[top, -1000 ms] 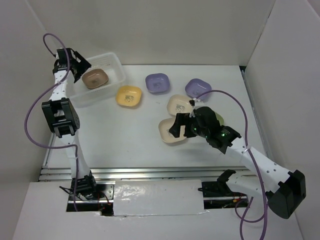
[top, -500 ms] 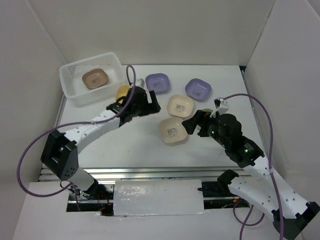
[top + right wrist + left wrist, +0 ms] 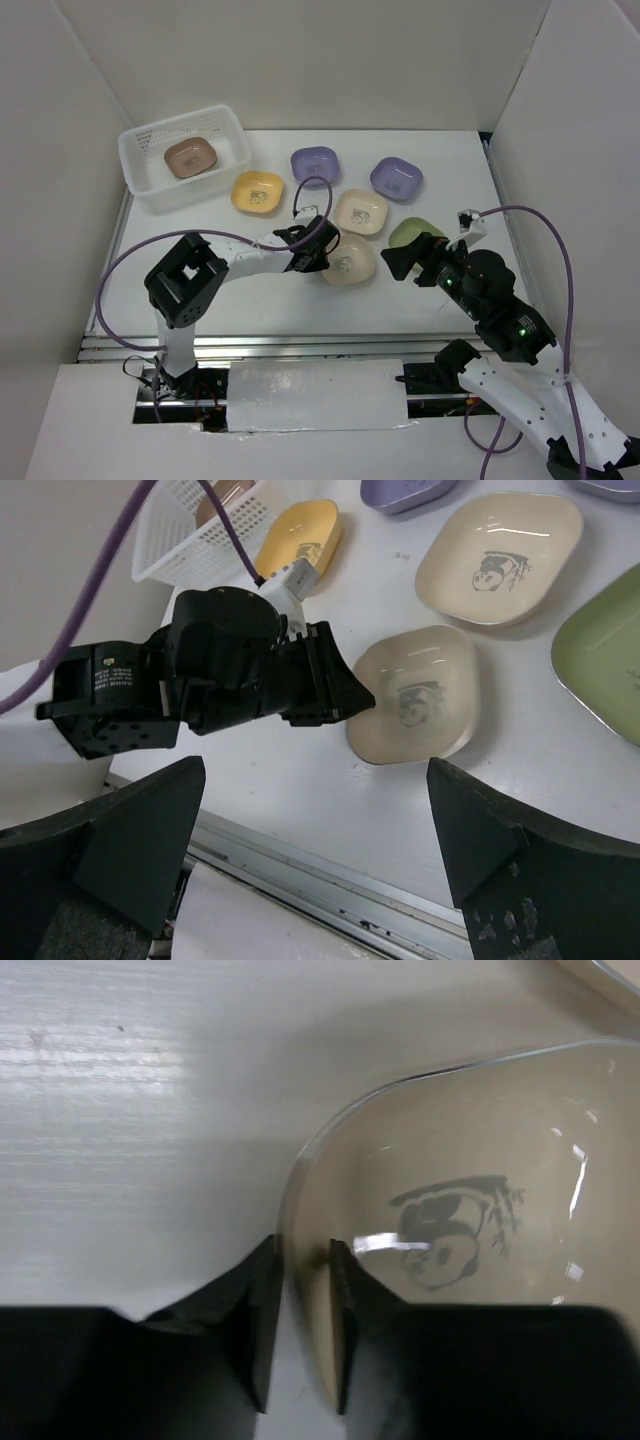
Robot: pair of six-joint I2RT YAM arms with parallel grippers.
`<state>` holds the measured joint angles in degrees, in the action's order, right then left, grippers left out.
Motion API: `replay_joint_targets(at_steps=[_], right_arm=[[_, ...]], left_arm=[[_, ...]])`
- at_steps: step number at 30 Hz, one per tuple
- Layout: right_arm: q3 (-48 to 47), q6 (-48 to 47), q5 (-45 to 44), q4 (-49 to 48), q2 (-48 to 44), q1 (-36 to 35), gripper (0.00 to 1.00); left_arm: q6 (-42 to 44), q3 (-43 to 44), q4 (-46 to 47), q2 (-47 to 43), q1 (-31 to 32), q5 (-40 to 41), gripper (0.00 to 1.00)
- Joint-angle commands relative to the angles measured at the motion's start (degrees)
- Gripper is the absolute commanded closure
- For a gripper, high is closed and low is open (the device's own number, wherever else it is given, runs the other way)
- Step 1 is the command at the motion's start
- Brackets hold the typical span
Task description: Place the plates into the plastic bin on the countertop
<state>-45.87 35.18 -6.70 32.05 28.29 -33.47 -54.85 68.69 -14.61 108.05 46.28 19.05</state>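
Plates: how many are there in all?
7. Brown plate in the bin; yellow plate beside it; two purple plates at the back; far cream plate mid-table; near cream plate between the left hand's fingers; green plate partly behind the right arm. Others could be hidden.

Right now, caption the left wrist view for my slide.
Left gripper pinching the rim of a cream rounded-square plate with a panda print on the white countertop.

top: overhead, far | left wrist: close on cream plate (shared by all) | right wrist: oblique
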Motion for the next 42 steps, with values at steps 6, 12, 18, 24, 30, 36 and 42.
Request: replay_joint_targets(at_steps=[6, 12, 18, 24, 30, 36, 42], right_arm=[[-2.47, 0.07, -0.24, 0.38, 0.18, -0.01, 0.00], [-1.77, -0.46, 1.07, -2.69, 3.07, -0.10, 0.00], [-1.15, -1.51, 3.62, -7.61, 8.87, -0.01, 0.00], [-0.46, -3.01, 5.99, -11.03, 14.24, 0.34, 0.00], [0.34, -4.94, 8.98, -12.80, 19.25, 1.22, 0.00], [0.25, -6.61, 10.30, -14.21, 22.68, 1.83, 0.00], [-0.80, -7.49, 11.62, -13.51, 24.00, 2.54, 0.00]], left_arm=[[-4.21, -3.54, -7.17, -9.48, 0.21, 11.16, 1.00], [2.18, -5.15, -12.56, -27.33, -8.91, 16.56, 1.00], [16.44, 6.44, -1.30, -22.83, -31.58, -1.98, 1.00], [12.93, 22.53, 1.67, -3.57, -49.41, -11.20, 1.00], [10.55, 46.77, -3.04, 17.61, -59.11, -19.67, 1.00], [13.71, 60.86, -8.50, 26.77, -60.70, -18.00, 0.72], [15.12, 60.52, -8.60, 25.82, -60.61, -17.03, 0.01]])
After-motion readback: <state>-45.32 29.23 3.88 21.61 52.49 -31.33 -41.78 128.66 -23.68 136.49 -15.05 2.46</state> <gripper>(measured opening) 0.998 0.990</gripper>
